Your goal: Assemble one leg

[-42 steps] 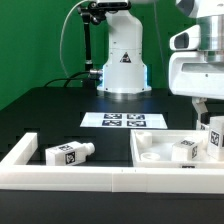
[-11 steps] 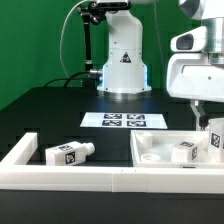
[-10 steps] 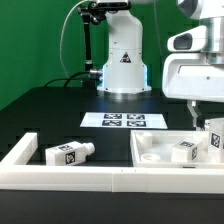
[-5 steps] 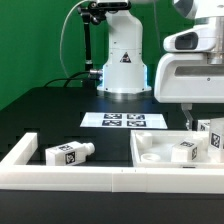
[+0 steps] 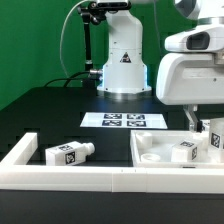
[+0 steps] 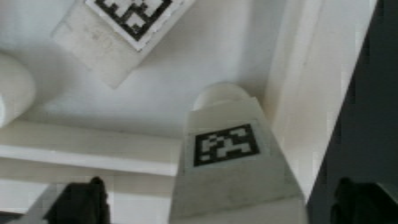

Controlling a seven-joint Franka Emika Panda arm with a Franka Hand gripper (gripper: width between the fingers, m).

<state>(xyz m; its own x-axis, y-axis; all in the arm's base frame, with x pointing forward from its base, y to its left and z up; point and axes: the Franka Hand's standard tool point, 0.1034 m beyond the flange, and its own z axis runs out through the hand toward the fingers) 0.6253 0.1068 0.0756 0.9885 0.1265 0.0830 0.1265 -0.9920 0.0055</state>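
Black table (image 5: 60, 110), green backdrop. Gripper (image 6: 199, 200) jaws spread, empty, hovering above white panel (image 5: 150, 140). Leg (image 6: 228, 150) stands upright on panel right between fingertips (image 6: 80, 200), tag on its side; likely lined up for grasp. Spare leg (image 5: 68, 153) well apart.

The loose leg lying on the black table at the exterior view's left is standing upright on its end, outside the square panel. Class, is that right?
Not quite. In the exterior view, that leg lies on its side, not upright. The rest holds: it rests on the black table at the exterior view's left, outside the square panel.
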